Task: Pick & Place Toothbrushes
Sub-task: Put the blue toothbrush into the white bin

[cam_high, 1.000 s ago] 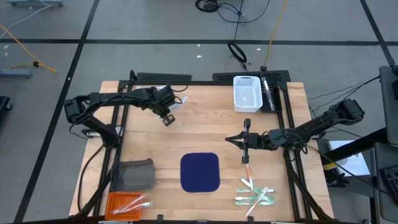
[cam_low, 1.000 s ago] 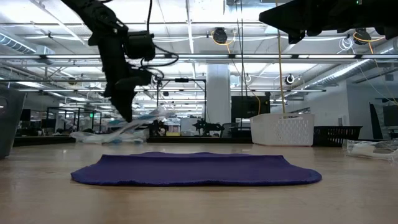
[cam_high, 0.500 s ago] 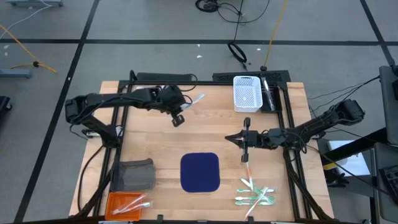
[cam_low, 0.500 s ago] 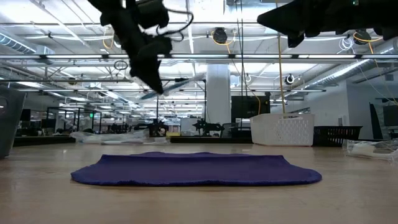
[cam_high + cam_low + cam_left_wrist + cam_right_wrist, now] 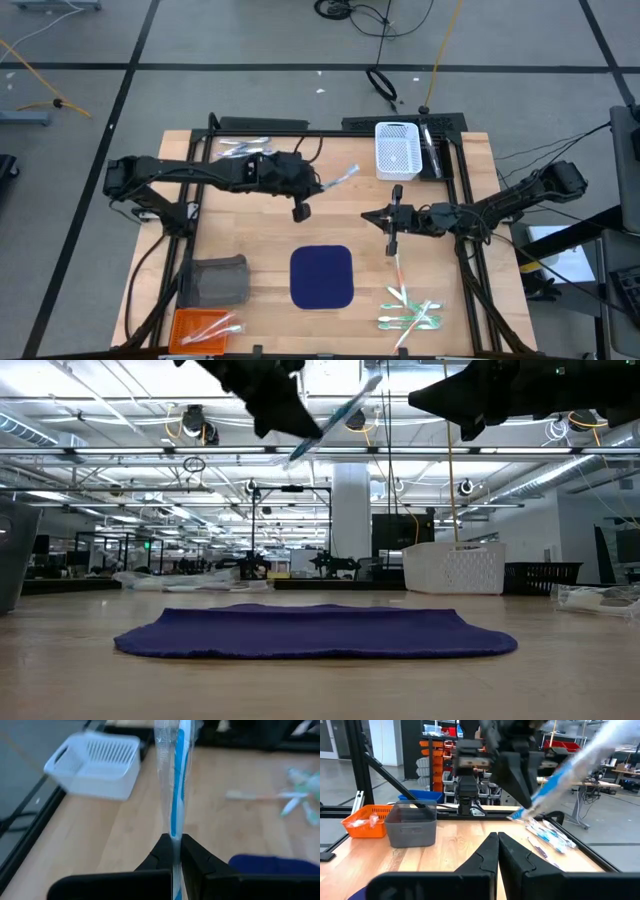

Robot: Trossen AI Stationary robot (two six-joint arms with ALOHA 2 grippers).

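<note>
Sticking out past the closed left hand point(image 5: 176, 851), a clamped blue-and-white toothbrush point(image 5: 175, 780).

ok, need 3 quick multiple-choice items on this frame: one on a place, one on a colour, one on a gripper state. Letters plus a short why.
1. Where is the white basket?
A. far edge of the table
B. on the navy mat
C. beside the orange bin

2. What colour is the bin at the near left corner?
A. white
B. orange
C. navy

3. What is the left gripper doing?
A. open, empty
B. shut on a wrapped toothbrush
C. resting on the mat

Answers: 1 A, the high view shows it at the far edge. 2 B, it is orange. 3 B, its fingers pinch the wrapped toothbrush.
</note>
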